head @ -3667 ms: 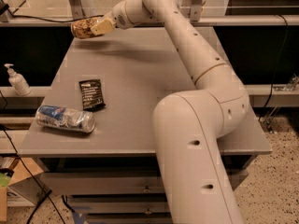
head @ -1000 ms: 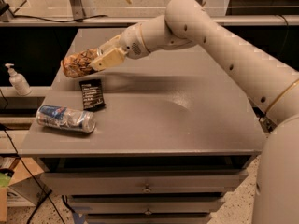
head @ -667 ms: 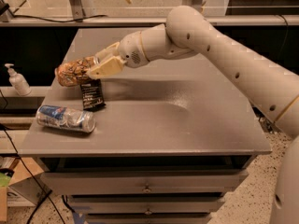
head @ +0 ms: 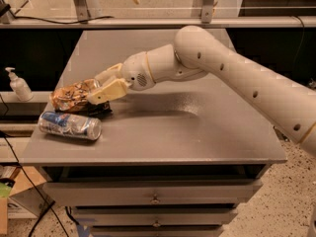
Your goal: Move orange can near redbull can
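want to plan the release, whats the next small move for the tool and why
Probably finish letting go. It is opening around the orange can, just behind the redbull can lying on its side at the table's front left, so the cans are already close.

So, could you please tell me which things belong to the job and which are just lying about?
Job: orange can, in the gripper, jaws opening around it, at the left of the table; redbull can lying beside it.
Lying about: black packet; pump bottle.
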Controlling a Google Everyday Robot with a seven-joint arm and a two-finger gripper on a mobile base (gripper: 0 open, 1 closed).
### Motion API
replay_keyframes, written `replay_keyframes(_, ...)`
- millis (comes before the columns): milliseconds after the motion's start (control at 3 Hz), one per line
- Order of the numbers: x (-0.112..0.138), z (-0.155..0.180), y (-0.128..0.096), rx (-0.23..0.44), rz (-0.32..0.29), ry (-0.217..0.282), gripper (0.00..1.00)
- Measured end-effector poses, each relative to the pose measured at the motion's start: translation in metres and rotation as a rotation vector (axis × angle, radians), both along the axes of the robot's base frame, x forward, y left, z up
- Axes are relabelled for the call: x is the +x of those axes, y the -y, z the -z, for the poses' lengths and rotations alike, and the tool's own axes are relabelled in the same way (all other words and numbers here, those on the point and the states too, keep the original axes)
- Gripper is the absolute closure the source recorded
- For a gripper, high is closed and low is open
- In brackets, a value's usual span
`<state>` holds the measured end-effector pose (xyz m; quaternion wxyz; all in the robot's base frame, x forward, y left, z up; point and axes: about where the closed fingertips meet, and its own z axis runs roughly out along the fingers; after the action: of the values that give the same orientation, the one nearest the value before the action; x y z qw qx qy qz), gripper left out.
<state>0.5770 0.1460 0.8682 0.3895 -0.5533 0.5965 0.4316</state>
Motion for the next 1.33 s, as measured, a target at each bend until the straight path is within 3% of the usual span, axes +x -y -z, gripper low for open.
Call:
replay_keyframes(333, -0.0098, 0.0074, 0.0020, -0.013, 0.012, -0.006, 0.61)
replay_keyframes(1000, -0.0080, 0.0113, 0.0098, -0.016, 0.083, 0.027, 0.13)
replay_keyframes(1333, -0.0087, 0.0114, 0.0077, -0.016, 0.079, 0.026, 0.00)
